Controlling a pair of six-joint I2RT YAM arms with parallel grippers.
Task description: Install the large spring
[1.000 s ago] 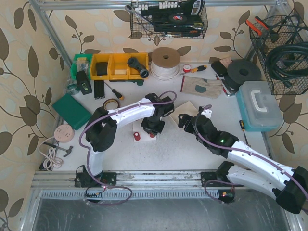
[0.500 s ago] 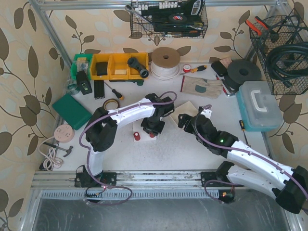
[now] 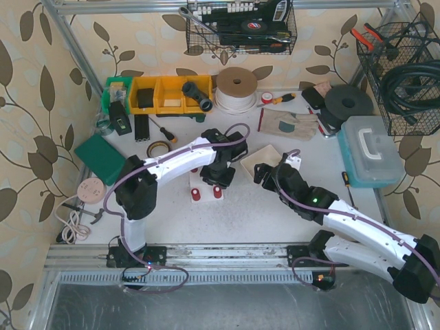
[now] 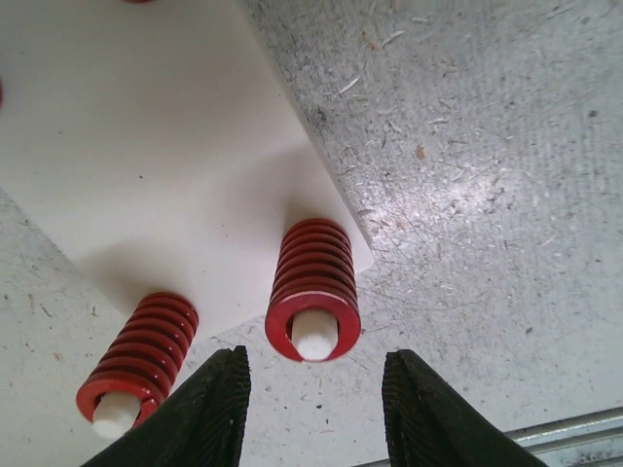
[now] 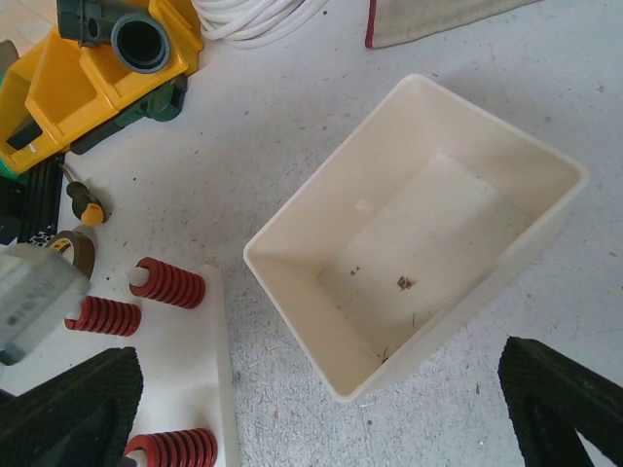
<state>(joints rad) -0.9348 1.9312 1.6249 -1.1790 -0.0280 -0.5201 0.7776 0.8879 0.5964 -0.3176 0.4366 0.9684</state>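
A cream tub [image 5: 331, 214] sits on the table [image 3: 275, 206], yellow bins [image 3: 172, 106] and cord spool [image 3: 227, 103] beyond

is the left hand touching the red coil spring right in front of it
Apart: left wrist view shows table between the left hand and the red coil spring.

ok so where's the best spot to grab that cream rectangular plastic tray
Pinch one wall of the cream rectangular plastic tray at its rim, coming down from above with one finger inside. It sits upright and open-topped, its walls thin and its inside nearly bare; it probably is too wide to span.
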